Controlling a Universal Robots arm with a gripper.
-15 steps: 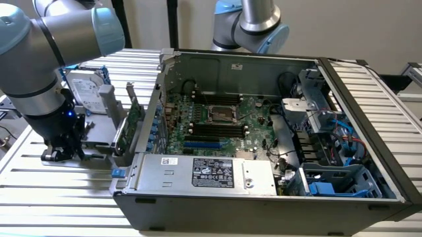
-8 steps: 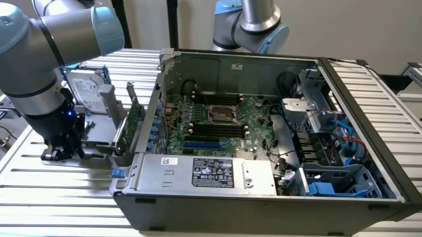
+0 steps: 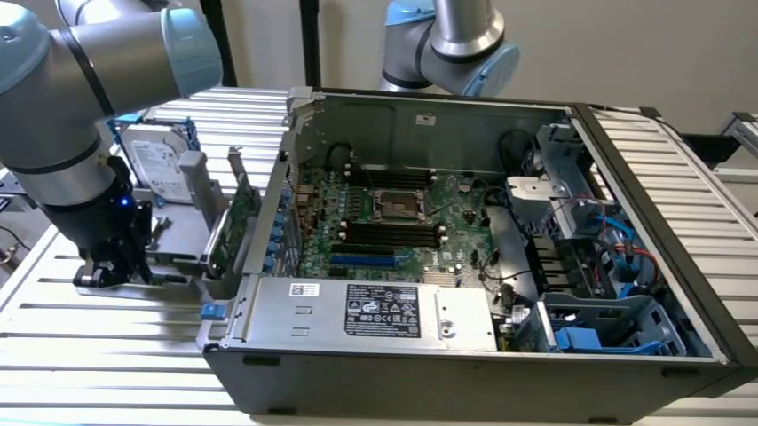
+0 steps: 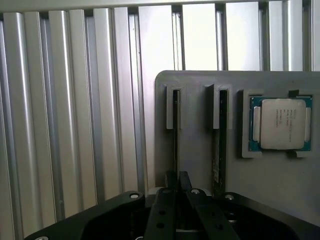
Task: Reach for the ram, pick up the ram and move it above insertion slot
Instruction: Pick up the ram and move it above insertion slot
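While the arm is reaching down at the exterior view's left, its gripper point(image 3: 109, 266) is sitting low on the grey holder block point(image 3: 177, 238). Wrist view: the fingers point(image 4: 171, 181) are pressing close together, pinching the near end of the ram point(image 4: 176, 125), which is standing on edge in its holder slot, not lifted. A second memory stick point(image 4: 220, 132) is sitting in the neighbouring slot, with a processor chip point(image 4: 281, 124) in a pocket beside that. Moving right in the exterior view, a hard drive point(image 3: 160, 164) and an expansion card point(image 3: 243, 217) are standing upright. The open computer case point(image 3: 663, 169) is lying apart from the gripper, its motherboard point(image 3: 391, 209) facing up.
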